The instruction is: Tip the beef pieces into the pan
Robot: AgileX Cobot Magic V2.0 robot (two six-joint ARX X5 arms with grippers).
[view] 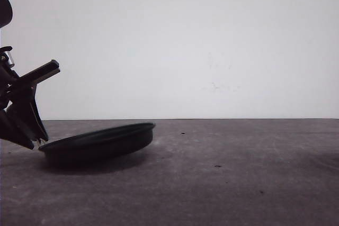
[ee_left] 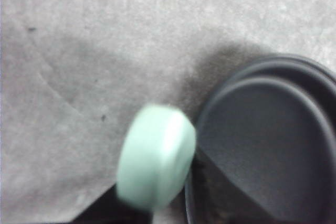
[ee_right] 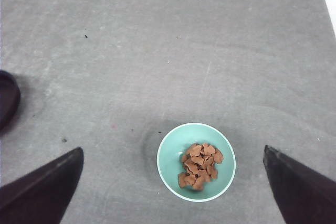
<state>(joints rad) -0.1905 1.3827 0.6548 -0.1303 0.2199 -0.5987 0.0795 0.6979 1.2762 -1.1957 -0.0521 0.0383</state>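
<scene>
A plain white wall (view: pixel 212 41) is seen across the upper half of the front view, evenly lit. Below it, a dark grey table surface (view: pixel 238 173) is spread, mottled and marked with small dark specks at lower right.

The bench (view: pixel 238 173) is a dark grey, mottled surface with scattered small specks, ending at a plain white wall behind it. The pan (view: pixel 100 140) sits on the bench tilted, with one side lifted clear and the other side down near the surface. A teal bowl (ee_right: pixel 170 153) stands upright on the bench, well apart from the pan, holding the beef pieces (ee_right: pixel 199 165) heaped inside.
</scene>
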